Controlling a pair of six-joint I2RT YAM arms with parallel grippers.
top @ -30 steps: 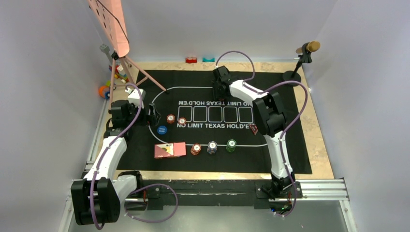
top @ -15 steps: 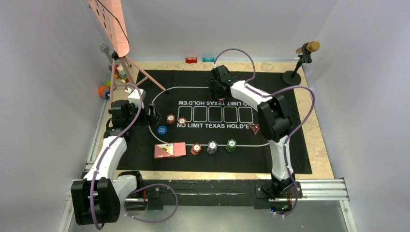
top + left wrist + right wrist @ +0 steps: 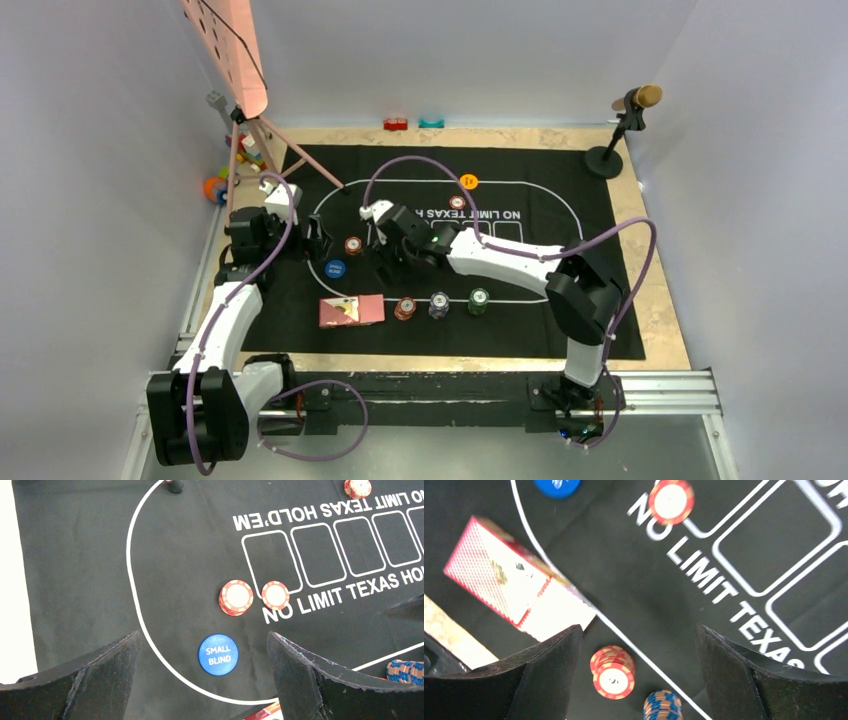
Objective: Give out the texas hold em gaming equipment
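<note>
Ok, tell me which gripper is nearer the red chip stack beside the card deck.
Right. The right gripper hangs open just beyond the red chip stack; the left gripper sits farther left, past the blue button.

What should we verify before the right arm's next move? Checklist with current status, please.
1. Right gripper empty: ok. The jaws are wide and nothing is between them.
2. Left gripper empty: ok. It is open above the blue small blind button.
3. Arm clearance: ok but tight. In the top view the grippers are apart, with the red chips between them.
4. Red stack reachable: ok. It is uncovered, on the near side of the right gripper.
5. Card deck squared: cannot tell. It is blurred, and a white part sticks out beside the red back.
6. Next target: cannot tell.
</note>
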